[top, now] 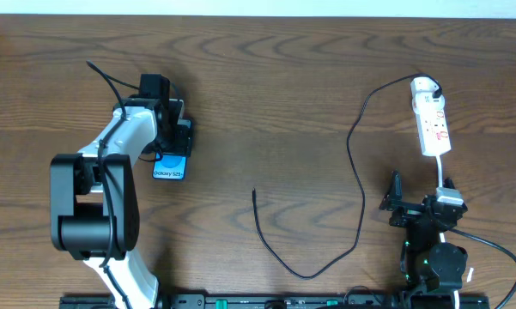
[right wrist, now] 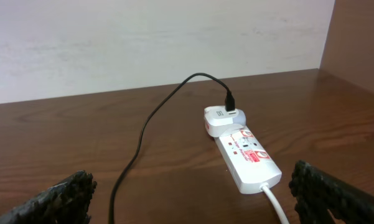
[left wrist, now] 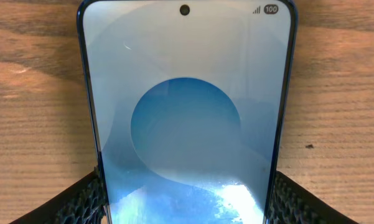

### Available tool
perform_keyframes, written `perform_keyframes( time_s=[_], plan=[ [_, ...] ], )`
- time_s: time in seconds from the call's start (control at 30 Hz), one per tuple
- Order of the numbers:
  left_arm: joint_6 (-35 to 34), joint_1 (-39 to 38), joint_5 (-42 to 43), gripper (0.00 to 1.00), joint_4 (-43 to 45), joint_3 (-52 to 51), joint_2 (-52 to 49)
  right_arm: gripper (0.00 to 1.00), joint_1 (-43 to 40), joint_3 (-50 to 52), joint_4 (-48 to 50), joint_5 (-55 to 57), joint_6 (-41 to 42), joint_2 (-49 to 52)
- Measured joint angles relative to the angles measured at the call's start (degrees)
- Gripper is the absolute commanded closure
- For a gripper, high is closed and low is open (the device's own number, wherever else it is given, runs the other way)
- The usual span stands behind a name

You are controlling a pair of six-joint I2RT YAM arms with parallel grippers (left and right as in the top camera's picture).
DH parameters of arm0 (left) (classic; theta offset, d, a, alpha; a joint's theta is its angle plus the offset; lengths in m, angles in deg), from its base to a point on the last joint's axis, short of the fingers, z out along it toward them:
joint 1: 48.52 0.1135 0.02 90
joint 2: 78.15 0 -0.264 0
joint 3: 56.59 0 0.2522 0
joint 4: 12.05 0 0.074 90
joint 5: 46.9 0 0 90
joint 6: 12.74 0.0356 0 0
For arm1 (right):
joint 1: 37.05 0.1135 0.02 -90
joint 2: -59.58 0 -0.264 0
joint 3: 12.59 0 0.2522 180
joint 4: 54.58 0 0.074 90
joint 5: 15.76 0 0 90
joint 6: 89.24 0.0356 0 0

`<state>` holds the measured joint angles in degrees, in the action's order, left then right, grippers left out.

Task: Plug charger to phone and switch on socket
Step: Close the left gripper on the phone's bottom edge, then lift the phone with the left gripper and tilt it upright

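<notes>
The phone (top: 170, 167) lies flat on the table at the left, blue screen up, and it fills the left wrist view (left wrist: 185, 93). My left gripper (top: 173, 144) straddles its middle, and both fingers (left wrist: 185, 208) press against the phone's side edges. The charger cable (top: 361, 202) runs from a white adapter in the socket strip (top: 433, 124) down in a loop to its free tip (top: 254, 192) at mid-table. My right gripper (top: 409, 209) is wide open and empty just in front of the strip (right wrist: 249, 158), with the cable (right wrist: 143, 134) to its left.
The strip's white cord (right wrist: 275, 202) runs back toward my right arm's base. A pale wall stands behind the table's far edge. Bare wood lies between the phone and the cable tip.
</notes>
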<state>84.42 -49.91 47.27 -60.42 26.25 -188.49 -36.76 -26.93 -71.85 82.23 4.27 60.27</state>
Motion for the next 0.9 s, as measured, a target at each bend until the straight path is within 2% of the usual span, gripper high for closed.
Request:
perform_keyframes(
  time_s=[0.4, 0.57, 0.7, 0.8, 0.9],
  plan=[
    [0.0, 0.0, 2.0, 0.93, -1.4, 0.0, 5.8, 0.01, 0.0, 0.0, 0.0, 0.0, 0.0, 0.0],
    [-0.4, 0.0, 12.1, 0.93, -0.7, 0.0, 5.8, 0.01, 0.0, 0.0, 0.0, 0.0, 0.0, 0.0],
    [-4.2, 0.0, 24.6, 0.93, 3.5, 0.0, 5.8, 0.01, 0.0, 0.0, 0.0, 0.0, 0.0, 0.0],
    [-10.7, 0.0, 34.1, 0.93, 9.4, 0.0, 5.8, 0.01, 0.0, 0.0, 0.0, 0.0, 0.0, 0.0],
    [-19.1, 0.0, 39.4, 0.93, 14.8, 0.0, 5.8, 0.01, 0.0, 0.0, 0.0, 0.0, 0.0, 0.0]
  ],
)
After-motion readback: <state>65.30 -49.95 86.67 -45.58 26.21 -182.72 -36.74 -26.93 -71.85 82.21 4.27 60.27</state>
